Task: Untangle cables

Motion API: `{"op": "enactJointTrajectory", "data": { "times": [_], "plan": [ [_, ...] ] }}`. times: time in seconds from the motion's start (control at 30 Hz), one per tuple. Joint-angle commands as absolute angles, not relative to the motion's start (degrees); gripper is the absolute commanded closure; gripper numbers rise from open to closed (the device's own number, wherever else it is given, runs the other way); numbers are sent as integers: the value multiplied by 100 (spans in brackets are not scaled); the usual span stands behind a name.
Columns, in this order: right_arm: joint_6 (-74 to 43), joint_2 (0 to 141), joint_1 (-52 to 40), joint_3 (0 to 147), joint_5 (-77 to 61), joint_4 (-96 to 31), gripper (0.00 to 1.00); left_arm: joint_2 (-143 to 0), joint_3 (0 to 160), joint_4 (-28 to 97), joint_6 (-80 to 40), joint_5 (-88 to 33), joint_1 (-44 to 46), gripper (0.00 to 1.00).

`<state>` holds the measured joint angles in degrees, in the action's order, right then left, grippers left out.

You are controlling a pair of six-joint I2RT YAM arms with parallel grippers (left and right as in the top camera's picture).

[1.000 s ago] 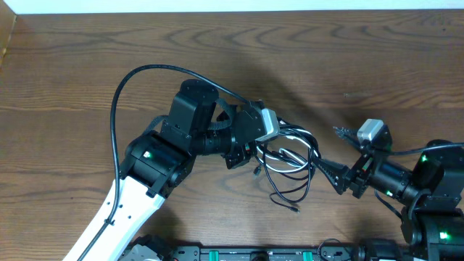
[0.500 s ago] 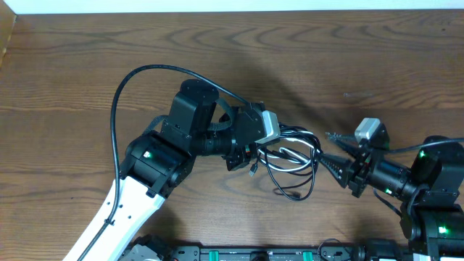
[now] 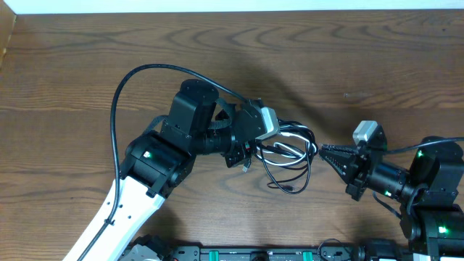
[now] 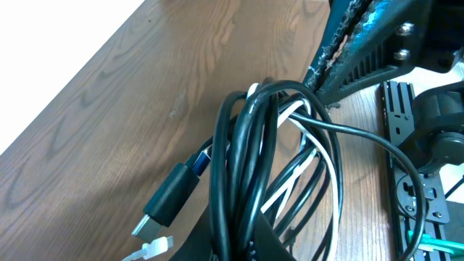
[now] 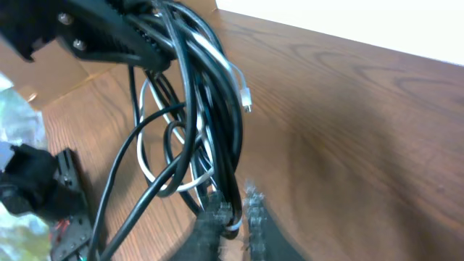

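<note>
Open wood runs along the far side of the table (image 3: 362,58) up to its edge; the near side is crowded by my own arms. The cables (image 3: 290,158) sit mid-table between my grippers, a tight bundle of black loops with one white cord (image 4: 288,187) threaded through and a black plug (image 4: 170,197) sticking out. My left gripper (image 3: 248,152) is clamped on the bundle. My right gripper (image 3: 324,150) is just beside the loops' other end.
</note>
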<state>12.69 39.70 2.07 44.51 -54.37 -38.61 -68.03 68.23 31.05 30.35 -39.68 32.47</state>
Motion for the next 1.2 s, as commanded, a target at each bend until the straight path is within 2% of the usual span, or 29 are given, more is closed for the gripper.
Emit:
{"op": "enactJointTrajectory", "data": {
  "times": [0.0,0.1,0.23,0.53,0.73,0.97,1.1,1.17],
  "plan": [
    [1343,3977,215,4530,-5767,-3815,64,-6772,6976,3033,2851,-3942,3256,93],
    [1341,3977,215,4530,-5784,-3791,51,-6772,6978,3028,2818,-4136,3256,93],
    [1343,3977,215,4530,-5780,-3793,50,-6772,6978,2982,2818,-4515,3256,92],
    [1494,3977,215,4530,-5778,-3791,62,-6772,6978,2882,2816,-5009,3260,93],
    [1507,3977,215,4530,-5782,-3669,66,-6772,6978,2884,2821,-5325,3260,93],
    [1507,3977,215,4530,-5782,-3597,83,-6772,6976,2882,2818,-5345,3260,93],
    [1507,3977,215,4530,-5782,-3597,99,-6772,6978,2882,2821,-5356,3260,92],
    [1507,3977,215,4530,-5782,-3597,99,-6772,6976,2882,2821,-5358,3260,92]
  ]
}}
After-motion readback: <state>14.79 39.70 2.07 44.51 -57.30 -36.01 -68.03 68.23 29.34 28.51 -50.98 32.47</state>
